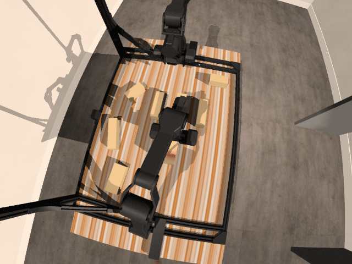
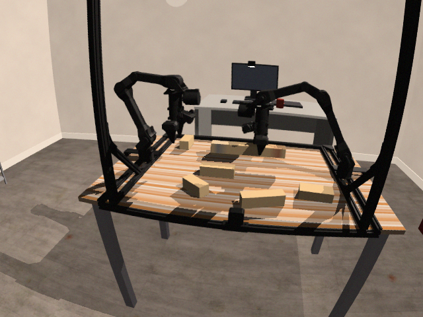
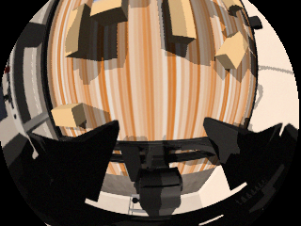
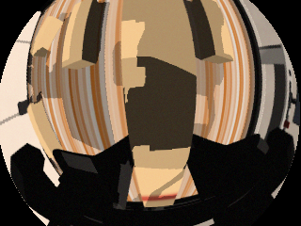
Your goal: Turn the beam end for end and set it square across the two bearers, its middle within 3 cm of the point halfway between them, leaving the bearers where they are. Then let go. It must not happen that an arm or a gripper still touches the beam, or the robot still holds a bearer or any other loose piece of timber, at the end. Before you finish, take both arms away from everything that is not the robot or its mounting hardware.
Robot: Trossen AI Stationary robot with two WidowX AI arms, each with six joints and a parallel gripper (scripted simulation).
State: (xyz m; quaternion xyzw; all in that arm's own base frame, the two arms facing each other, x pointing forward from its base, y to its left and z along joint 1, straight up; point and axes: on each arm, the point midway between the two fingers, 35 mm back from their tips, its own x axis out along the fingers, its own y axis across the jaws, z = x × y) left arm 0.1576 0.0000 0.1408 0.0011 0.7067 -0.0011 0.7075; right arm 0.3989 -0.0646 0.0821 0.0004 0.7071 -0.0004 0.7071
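The beam [image 1: 170,159] [image 2: 238,149] [image 3: 108,9] [image 4: 162,184], tan with a red band near one end, is held above the table, nearly parallel to the bearers. Two parallel blocks look like the bearers: one bearer [image 1: 157,105] [image 2: 217,171] [image 3: 179,19] [image 4: 75,38] and the other bearer [image 1: 202,112] [image 3: 77,30] [image 4: 218,38] lie on either side of the beam's far end. My right gripper [image 2: 260,153] [image 4: 157,135] is shut on the beam; my arm hides its middle in the top view. My left gripper [image 2: 176,137] [image 3: 163,122] is open and empty, above the table's end.
A small block [image 1: 219,81] [image 2: 186,142] [image 3: 68,115] lies near the left arm's end. A tilted block [image 1: 135,91] [image 2: 195,185] [image 3: 232,49], a long block [image 1: 113,133] [image 2: 262,199] and another block [image 1: 116,176] [image 2: 316,192] lie along one side. A black frame [image 1: 234,142] borders the table.
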